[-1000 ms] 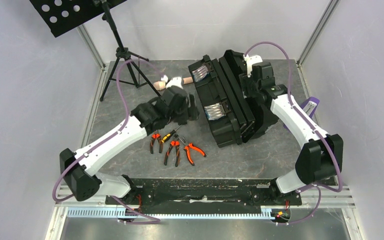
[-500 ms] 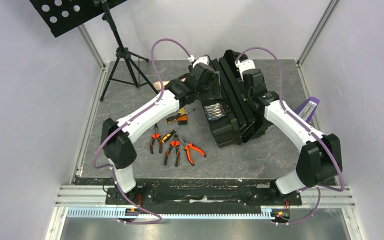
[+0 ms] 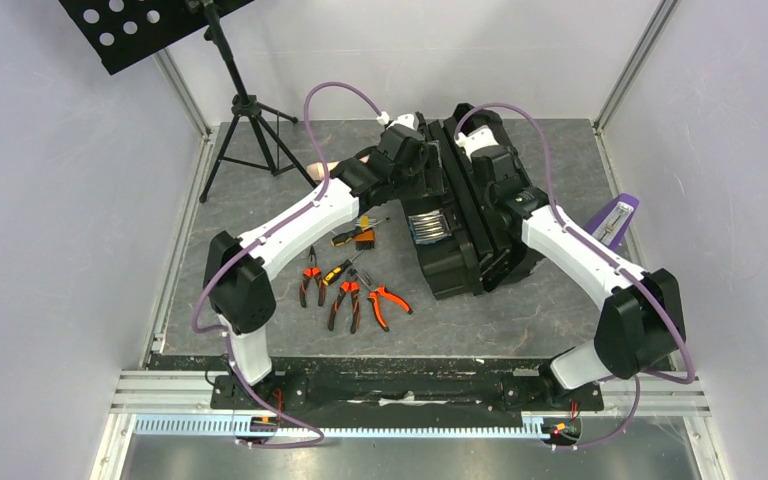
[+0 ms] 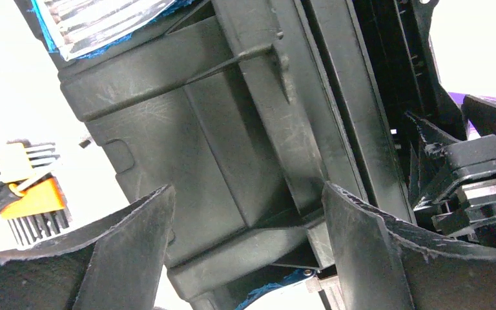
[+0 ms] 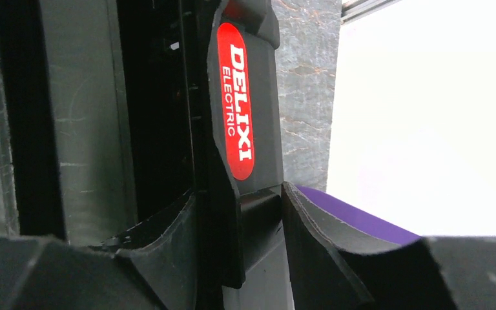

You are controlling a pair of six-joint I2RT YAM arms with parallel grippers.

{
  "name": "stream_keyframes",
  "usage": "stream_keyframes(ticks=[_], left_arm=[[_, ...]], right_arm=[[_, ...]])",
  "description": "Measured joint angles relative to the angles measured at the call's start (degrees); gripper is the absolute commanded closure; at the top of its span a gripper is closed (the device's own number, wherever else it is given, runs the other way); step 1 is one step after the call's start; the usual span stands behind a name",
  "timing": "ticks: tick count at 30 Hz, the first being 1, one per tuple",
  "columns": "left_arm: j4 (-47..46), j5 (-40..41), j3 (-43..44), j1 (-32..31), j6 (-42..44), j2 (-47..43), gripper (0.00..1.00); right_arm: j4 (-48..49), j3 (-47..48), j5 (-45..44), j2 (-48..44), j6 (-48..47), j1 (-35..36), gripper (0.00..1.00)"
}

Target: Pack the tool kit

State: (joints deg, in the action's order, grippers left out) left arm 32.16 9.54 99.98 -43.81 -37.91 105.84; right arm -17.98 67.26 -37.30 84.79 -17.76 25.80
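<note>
With right gripper [image 5: 239,219] clamped on the handle [image 5: 236,97] of the toolbox [image 3: 460,230] at the table's [image 3: 260,200] back middle and left gripper [image 4: 247,194] spread wide at its body, lift gently, avoiding tipping

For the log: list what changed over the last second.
The left pincer swung from beside the pliers up to the far end of the toolbox, and it is wide open over the box's body. The right pincer narrowed onto the handle. The toolbox shifted a little and the pliers stayed put.
</note>
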Motion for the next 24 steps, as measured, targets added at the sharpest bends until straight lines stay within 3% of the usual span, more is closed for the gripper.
stream_keyframes(ticks=[18, 24], left_arm=[[-9.5, -6.7, -13.0, 2.3, -6.0, -7.6, 0.07], [-13.4, -7.1, -16.0, 2.7, -7.7, -8.4, 0.11]], right_arm=[[-4.8, 6.7, -10.5, -1.7, -15.0, 10.3, 1.00], [4.0, 12.9, -18.4, -8.0, -20.3, 10.9, 1.00]])
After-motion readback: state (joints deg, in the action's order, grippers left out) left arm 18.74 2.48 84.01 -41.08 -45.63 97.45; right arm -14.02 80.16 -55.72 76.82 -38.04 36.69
